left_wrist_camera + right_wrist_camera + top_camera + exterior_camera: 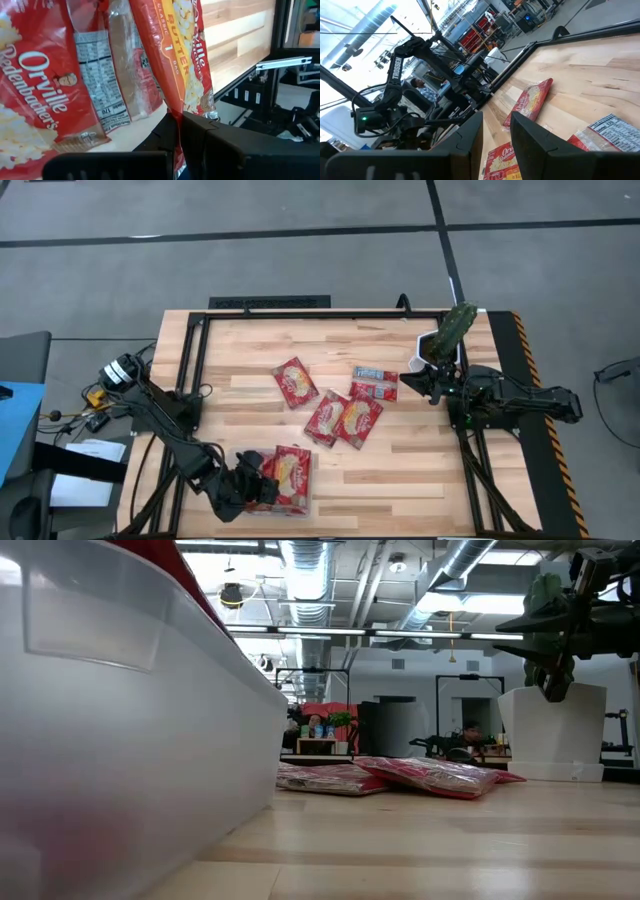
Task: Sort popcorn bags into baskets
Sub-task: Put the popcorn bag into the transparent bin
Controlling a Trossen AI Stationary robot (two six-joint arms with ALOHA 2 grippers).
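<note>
Several red popcorn bags lie flat mid-table, among them one (295,382), an overlapping pair (342,420) and one showing a light panel (375,383). More bags (290,475) lie in the clear tray (313,492) at the near edge; its wall (130,740) fills the left of the low view. My left gripper (262,485) is at the tray, shut on a bag. My right gripper (412,380) hovers open at the table's right side, just right of the light-panel bag (607,129), with nothing between its fingers (496,132). My left gripper (177,125) pinches a popcorn bag between its two fingers by the narrow end edge (176,111). The bag stretches away from the fingers, turned on edge, beside the other packets (45,85) in the tray. Whether it is lifted clear, I cannot tell.
A white bowl (440,348) holding a green object (458,325) stands at the far right corner, just behind my right gripper. Black rails (300,313) frame the table. Bare wood lies between the tray and the mid-table bags.
</note>
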